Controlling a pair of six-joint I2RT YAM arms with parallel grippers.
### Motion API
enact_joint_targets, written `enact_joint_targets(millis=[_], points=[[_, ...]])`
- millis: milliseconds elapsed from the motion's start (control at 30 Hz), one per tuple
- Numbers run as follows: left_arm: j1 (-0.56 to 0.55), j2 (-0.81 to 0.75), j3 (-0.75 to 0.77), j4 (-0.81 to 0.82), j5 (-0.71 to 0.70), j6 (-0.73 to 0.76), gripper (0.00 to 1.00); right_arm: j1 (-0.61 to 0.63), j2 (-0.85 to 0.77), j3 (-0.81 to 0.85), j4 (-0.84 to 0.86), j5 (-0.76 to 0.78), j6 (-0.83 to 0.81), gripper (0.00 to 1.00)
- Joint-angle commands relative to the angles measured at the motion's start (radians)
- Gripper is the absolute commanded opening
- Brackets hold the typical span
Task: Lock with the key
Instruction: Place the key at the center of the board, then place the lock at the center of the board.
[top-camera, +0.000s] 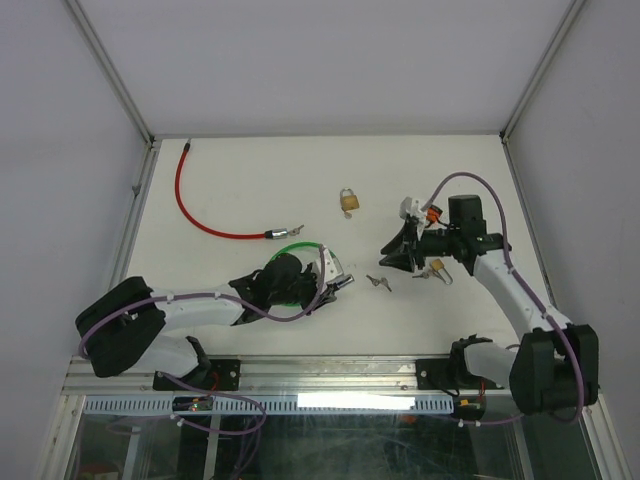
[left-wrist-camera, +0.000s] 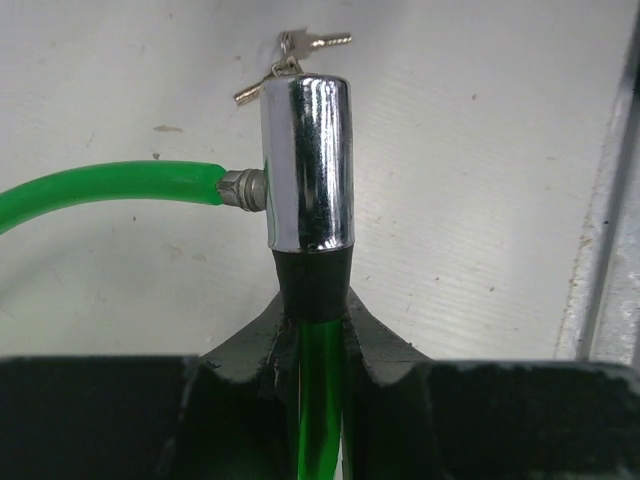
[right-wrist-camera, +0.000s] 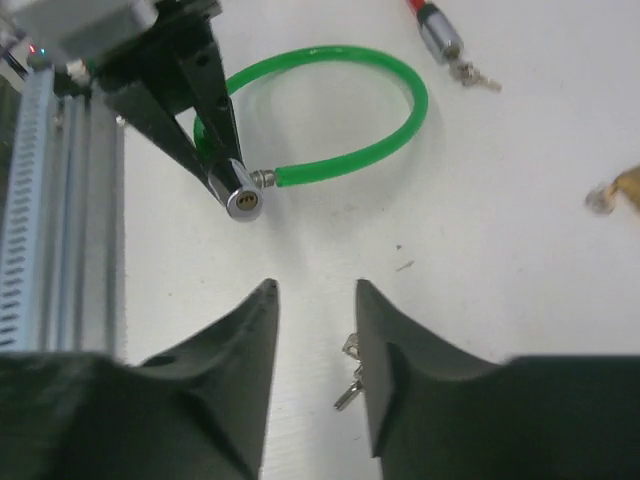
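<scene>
Keys (top-camera: 379, 283) lie mid-counter toward the near edge, clear of the right gripper's (right-wrist-camera: 315, 290) spread, empty fingers. Left gripper (left-wrist-camera: 316, 325) clenched on green cable lock (left-wrist-camera: 305, 160), chrome barrel pointing at keys

No lettering, number, brand or sign can be read in any view. The chrome lock barrel (left-wrist-camera: 305, 160) clamped in the left pincer (left-wrist-camera: 313, 300) shows only glare and reflections on its face. The brass padlock (top-camera: 349, 201), lying on the bench (top-camera: 250, 180) well apart from the right pincer (top-camera: 404, 252) and on its far side, is too small to make out any stamp.
</scene>
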Motion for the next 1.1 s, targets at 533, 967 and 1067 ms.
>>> enact_joint_targets(millis=[533,967,1067], points=[[0.255,-0.241,-0.058,0.671,0.638,-0.623,0.00,0.096,0.020,0.090,-0.405,-0.011,-0.908,0.49],[0.309,-0.101,0.091,0.845,0.856,-0.823,0.00,0.111,-0.140,0.167,0.090,-0.072,-0.114,0.73],[0.308,-0.102,0.097,0.844,0.855,-0.825,0.00,0.150,-0.124,0.124,0.117,-0.122,-0.073,0.73]])
